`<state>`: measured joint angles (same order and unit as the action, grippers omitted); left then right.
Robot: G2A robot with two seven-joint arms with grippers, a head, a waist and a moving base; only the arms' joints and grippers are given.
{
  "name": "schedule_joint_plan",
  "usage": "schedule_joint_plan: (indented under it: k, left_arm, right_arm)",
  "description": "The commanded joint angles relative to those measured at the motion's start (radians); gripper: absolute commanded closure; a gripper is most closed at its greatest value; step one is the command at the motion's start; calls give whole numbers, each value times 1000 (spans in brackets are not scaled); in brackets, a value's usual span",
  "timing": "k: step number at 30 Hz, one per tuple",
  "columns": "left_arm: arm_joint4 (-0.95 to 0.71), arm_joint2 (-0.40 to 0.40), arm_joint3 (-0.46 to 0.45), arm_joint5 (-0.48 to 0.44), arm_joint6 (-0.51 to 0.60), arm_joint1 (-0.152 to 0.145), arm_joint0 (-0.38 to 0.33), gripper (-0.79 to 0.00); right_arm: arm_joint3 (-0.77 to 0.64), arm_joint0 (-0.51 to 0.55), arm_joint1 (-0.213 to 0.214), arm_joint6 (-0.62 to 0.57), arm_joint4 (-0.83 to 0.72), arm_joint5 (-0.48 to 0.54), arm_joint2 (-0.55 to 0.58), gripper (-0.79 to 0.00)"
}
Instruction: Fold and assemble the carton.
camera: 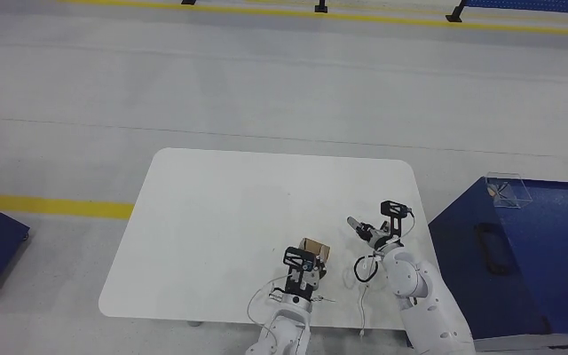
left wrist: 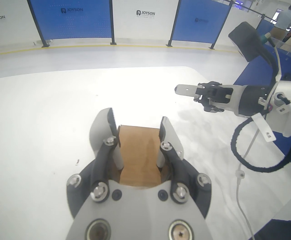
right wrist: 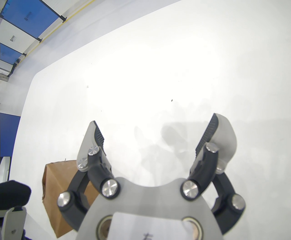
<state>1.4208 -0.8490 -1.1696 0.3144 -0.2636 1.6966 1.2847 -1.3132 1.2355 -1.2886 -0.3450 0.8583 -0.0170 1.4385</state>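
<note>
A small brown carton (camera: 313, 248) stands near the front edge of the white table (camera: 231, 213). My left gripper (left wrist: 138, 123) is closing on the carton (left wrist: 139, 154), one finger at each side wall. The right gripper (camera: 358, 226) hovers over the table to the carton's right, apart from it. Its fingers (right wrist: 210, 130) are spread wide with nothing between them, so my right gripper (right wrist: 156, 127) is open. The carton (right wrist: 56, 181) shows beside it in the right wrist view, partly hidden behind the gripper's linkage. The right gripper (left wrist: 181, 89) also shows side-on in the left wrist view.
A blue cabinet (camera: 515, 257) stands right of the table, with a clear plastic piece (camera: 508, 189) on top. Black and white cables (camera: 362, 284) hang from the right arm near the table's front edge. Blue and white barrier panels (left wrist: 72, 20) line the floor beyond.
</note>
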Motion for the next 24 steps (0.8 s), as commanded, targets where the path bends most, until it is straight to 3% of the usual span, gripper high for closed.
schedule_joint_plan:
  k: [1,7,12,18,21,24]
  left_arm:
    - [-15,4,9,-5,-6,2,1,0]
    - [-31,7,64,11,58,10,-19,0]
    - [-94,7,44,-41,-28,16,-2,0]
    - [-73,2,90,10,-17,21,-24,0]
    - [-133,2,65,-42,-69,26,-6,0]
    - [-118,-3,89,-24,-43,24,-7,0]
  right_arm:
    - [0,0,0,0,0,0,0,-785]
    - [0,0,0,0,0,0,0,-785]
    - [0,0,0,0,0,0,0,-785]
    - [0,0,0,0,0,0,0,-785]
    - [0,0,0,0,0,0,0,-785]
    - [0,0,0,0,0,0,0,-785]
